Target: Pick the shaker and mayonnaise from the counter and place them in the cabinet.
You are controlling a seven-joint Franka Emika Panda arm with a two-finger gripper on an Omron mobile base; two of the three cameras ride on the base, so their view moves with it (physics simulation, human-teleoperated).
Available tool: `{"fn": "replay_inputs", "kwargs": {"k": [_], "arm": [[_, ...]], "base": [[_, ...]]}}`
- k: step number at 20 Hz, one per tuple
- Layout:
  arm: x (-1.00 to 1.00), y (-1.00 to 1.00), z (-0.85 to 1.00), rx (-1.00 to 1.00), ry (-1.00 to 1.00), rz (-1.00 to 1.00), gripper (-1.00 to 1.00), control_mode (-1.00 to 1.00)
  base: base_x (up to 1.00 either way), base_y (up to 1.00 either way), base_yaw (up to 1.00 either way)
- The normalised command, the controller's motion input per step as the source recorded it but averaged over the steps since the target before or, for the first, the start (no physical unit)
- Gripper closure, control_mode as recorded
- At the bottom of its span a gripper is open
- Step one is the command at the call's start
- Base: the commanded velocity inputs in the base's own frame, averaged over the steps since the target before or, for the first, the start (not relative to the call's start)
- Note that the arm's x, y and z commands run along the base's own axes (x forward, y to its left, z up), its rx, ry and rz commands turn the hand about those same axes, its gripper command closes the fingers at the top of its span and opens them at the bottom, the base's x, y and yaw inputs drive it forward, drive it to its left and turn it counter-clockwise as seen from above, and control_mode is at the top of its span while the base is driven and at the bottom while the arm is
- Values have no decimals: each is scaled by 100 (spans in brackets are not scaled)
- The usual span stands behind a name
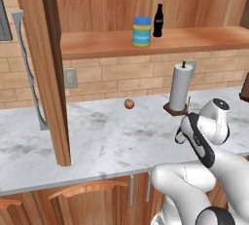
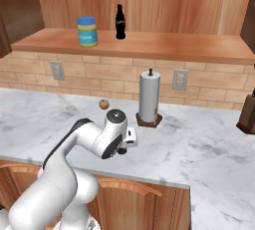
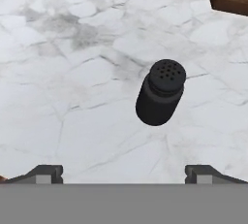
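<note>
My gripper (image 3: 124,172) hangs wide open with nothing in it, right above the little black shaker (image 3: 160,92) standing on the counter (image 3: 72,72). I see the mayonnaise (image 1: 142,31) up in the cabinet (image 1: 194,39).

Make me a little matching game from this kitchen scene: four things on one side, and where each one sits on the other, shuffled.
Things:
1. mayonnaise
2. shaker
3. apple
4. paper-towel roll

Places:
A. on the counter, right below the open gripper
B. on a wooden stand on the counter
C. on the cabinet shelf, beside the cola bottle
D. alone on the counter near the brick wall

Pairs: 1-C, 2-A, 3-D, 4-B
</note>
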Motion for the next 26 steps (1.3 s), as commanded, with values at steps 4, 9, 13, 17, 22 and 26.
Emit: {"fn": "replay_inputs", "kwargs": {"k": [4,9,13,17,22,26], "arm": [[16,0,-6,0,0,1,-100,-100],[20,0,0,3,0,0,-100,-100],[18,0,0,4,0,0,-100,-100],[19,0,-8,2,0,1,-100,-100],[21,0,-17,0,0,1,-100,-100],[24,0,-15,0,0,1,-100,-100]], "base": [[0,0,0],[0,0,0],[0,0,0],[0,0,0],[0,0,0],[0,0,0]]}}
